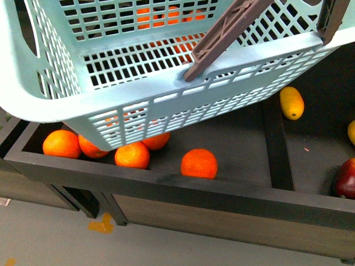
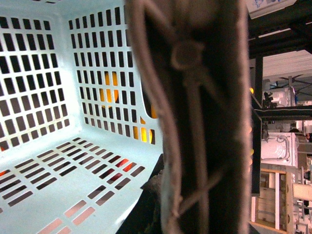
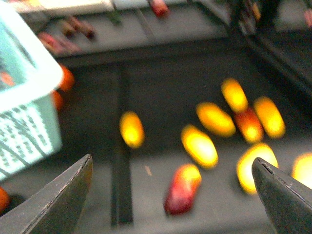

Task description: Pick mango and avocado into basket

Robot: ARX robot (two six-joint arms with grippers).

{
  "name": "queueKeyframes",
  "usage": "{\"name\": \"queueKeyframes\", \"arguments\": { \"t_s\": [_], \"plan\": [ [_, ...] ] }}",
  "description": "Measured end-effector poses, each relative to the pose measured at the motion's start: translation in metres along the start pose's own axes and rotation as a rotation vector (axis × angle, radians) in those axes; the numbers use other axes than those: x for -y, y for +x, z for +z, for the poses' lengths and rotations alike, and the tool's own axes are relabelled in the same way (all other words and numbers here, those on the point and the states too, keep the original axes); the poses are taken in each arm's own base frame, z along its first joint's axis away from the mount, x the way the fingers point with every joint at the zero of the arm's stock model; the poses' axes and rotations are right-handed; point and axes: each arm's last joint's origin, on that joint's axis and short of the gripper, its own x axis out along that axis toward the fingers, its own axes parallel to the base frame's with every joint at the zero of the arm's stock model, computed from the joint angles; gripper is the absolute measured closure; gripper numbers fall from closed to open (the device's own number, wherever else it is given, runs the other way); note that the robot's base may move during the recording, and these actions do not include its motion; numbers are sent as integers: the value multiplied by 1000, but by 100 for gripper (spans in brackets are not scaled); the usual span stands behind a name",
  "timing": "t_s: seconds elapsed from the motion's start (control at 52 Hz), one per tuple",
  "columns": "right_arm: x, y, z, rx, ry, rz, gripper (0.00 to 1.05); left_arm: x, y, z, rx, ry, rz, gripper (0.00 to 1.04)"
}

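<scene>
**STOCK NOTE: basket aloft, mango on bench, right fingers wide**

**Front view**
- Basket (image 1: pixel 166 105): light blue-green and lattice-walled. It hangs tilted over the bench's left compartment and fills the upper part of the pic.
- Brown handle (image 1: pixel 222 39): lies slanted across the basket's near rim.
- Bench (image 1: pixel 222 194): dark, split into compartments by a divider (image 1: pixel 275 144).
- Oranges (image 1: pixel 132 155): approx. five in the left compartment. Some sit partly under the basket, and one (image 1: pixel 199 163) lies apart towards the divider. More orange shows through the basket's slots.
- Mango (image 1: pixel 292 102): yellow-orange oval in the right compartment, just beside the divider and near the basket's lower corner but not touching it.
- Dark red fruit (image 1: pixel 346 178): at the pic's right edge, well apart from the mango.
- No arm in view.

**Left wrist view**
- Basket inside (image 2: pixel 44 161): floor and two walls, with orange and red showing through the slots.
- Handle (image 2: pixel 195 117): very close and blurred, blocking the middle of the pic.
- Left fingers: can't make them out, so state can't be told.

**Right wrist view** (blurred)
- Right fingers (image 3: pixel 63 200): two dark tips spread wide, holding nothing.
- Mango (image 3: pixel 131 129): on the bench by the divider. It lies beyond the tips and clear of both, nearer the finger on the basket side.
- Other yellow ovals (image 3: pixel 214 118): spread to the right of the mango, some nearer the camera, by the right finger's tip.
- Red-yellow fruit (image 3: pixel 183 187): lies between the two fingers, touching neither.
- Basket corner (image 3: pixel 24 97): at the pic's edge.
</scene>
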Motion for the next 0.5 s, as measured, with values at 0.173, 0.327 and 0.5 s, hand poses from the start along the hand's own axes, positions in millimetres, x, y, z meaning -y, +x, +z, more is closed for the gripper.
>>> {"name": "queueKeyframes", "arguments": {
  "t_s": [0.173,0.327,0.5],
  "plan": [
    [10,14,-7,-342,83,-207,9,1,0,-1,-11,3,-9,100],
    [30,36,3,-327,98,-263,9,1,0,-1,-14,2,-11,100],
    [64,83,11,-313,-65,-284,9,0,0,0,-6,1,-5,100]
  ]
}}
